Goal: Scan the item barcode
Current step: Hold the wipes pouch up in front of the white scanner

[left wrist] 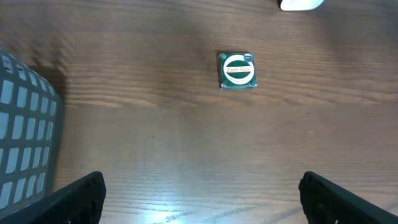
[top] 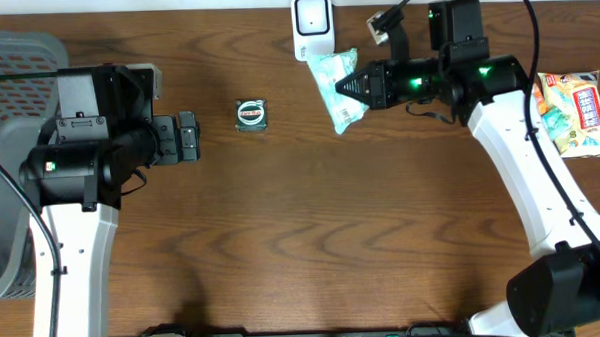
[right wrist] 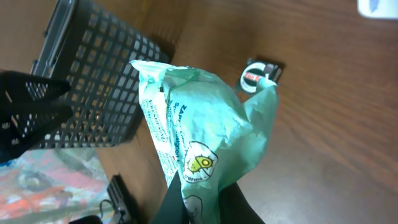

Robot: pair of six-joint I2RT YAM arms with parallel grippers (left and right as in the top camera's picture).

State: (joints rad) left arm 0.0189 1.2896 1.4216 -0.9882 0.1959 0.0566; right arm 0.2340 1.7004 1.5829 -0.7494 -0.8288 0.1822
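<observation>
My right gripper (top: 345,87) is shut on a pale green printed packet (top: 335,85), which it holds above the table just below the white barcode scanner (top: 312,26). In the right wrist view the crumpled packet (right wrist: 199,124) rises from between my two dark fingers (right wrist: 176,202), and the scanner's corner (right wrist: 379,7) shows at top right. My left gripper (top: 188,137) stands open and empty at the left. The left wrist view shows bare wood across the gap of the left gripper (left wrist: 202,190), with its fingertips (left wrist: 81,199) at the lower corners.
A small square green-and-white packet (top: 250,115) lies on the wood between the arms and also shows as the small packet (left wrist: 237,70) in the left wrist view. A grey mesh basket (top: 4,149) stands at the left edge. An orange snack bag (top: 576,114) lies at the far right.
</observation>
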